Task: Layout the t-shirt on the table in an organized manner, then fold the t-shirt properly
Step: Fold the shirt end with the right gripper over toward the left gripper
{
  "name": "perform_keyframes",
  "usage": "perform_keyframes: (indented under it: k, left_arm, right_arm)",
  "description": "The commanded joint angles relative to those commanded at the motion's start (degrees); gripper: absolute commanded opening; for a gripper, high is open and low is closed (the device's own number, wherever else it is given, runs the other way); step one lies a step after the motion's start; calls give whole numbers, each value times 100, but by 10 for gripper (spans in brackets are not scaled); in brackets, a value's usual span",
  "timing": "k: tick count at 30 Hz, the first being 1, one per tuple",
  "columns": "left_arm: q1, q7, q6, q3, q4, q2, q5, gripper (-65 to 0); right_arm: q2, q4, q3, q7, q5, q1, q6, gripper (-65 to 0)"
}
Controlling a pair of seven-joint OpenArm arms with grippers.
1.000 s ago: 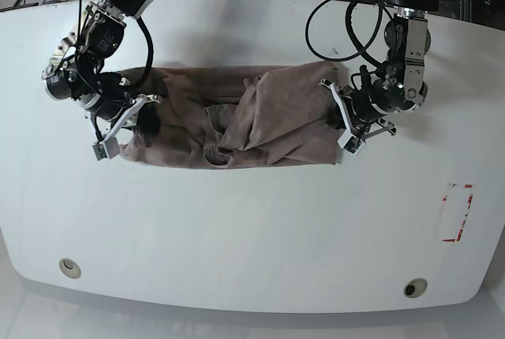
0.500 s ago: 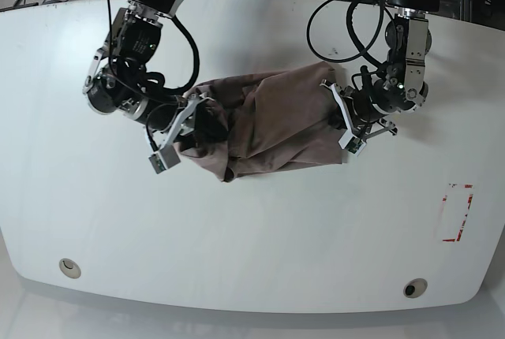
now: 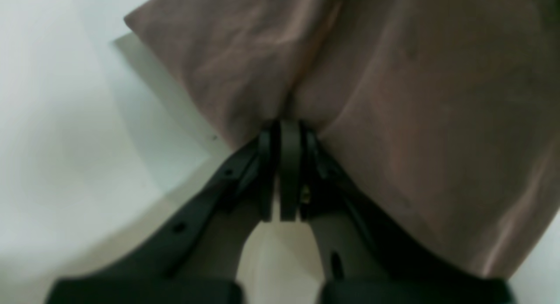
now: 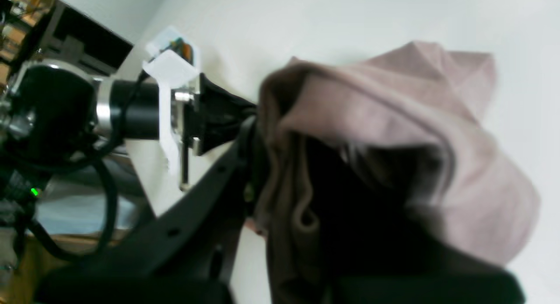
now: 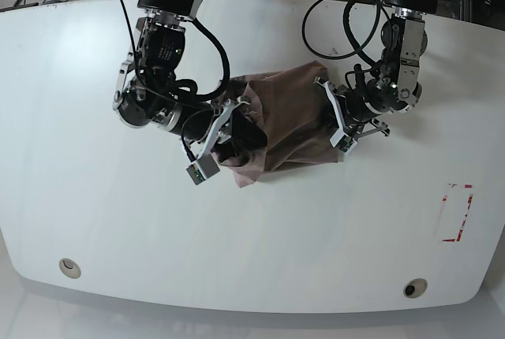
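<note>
The mauve-brown t-shirt [image 5: 288,122] lies bunched into a narrow heap at the middle of the white table [image 5: 252,229]. In the base view my right gripper [image 5: 233,124] holds the heap's left side, a fold draped over it. The right wrist view shows that gripper [image 4: 253,124] shut on the t-shirt [image 4: 393,120], with cloth hanging over one finger and hiding it. My left gripper [image 5: 338,118] pinches the heap's right edge. In the left wrist view its fingers [image 3: 286,129] are shut on a pleat of t-shirt [image 3: 415,98] just above the tabletop.
A red tape mark [image 5: 456,213] sits near the table's right edge. Two grommet holes [image 5: 69,266] [image 5: 414,287] lie by the front edge. Black cables [image 5: 347,24] loop over the back of the table. My left arm's wrist [image 4: 131,111] shows close by in the right wrist view.
My right gripper has carried the t-shirt's left side rightward toward my left gripper, so the spread cloth is now a narrow heap. The left gripper shifted slightly left, still holding.
</note>
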Motion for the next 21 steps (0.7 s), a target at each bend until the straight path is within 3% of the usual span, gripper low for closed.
perform_keyframes:
  k: [10, 13, 16, 17, 21]
  left_arm:
    - [-9, 0, 0, 0, 9, 0, -9, -647]
    - [-9, 0, 0, 0, 9, 0, -9, -647]
    - [-9, 0, 0, 0, 26, 0, -18, -647]
    - [-9, 0, 0, 0, 26, 0, -18, -647]
    - [-9, 0, 0, -26, 44, 0, -26, -647]
  right_arm:
    - [0, -448, -738, 554, -53, 79, -26, -647]
    - [0, -607, -879, 598, -53, 105, -26, -614]
    - [69, -835, -941, 624, -53, 193, -26, -490]
    - [78, -914, -941, 651, -53, 229, -53, -414]
    - [201, -967, -958, 738, -53, 290, -396, -236]
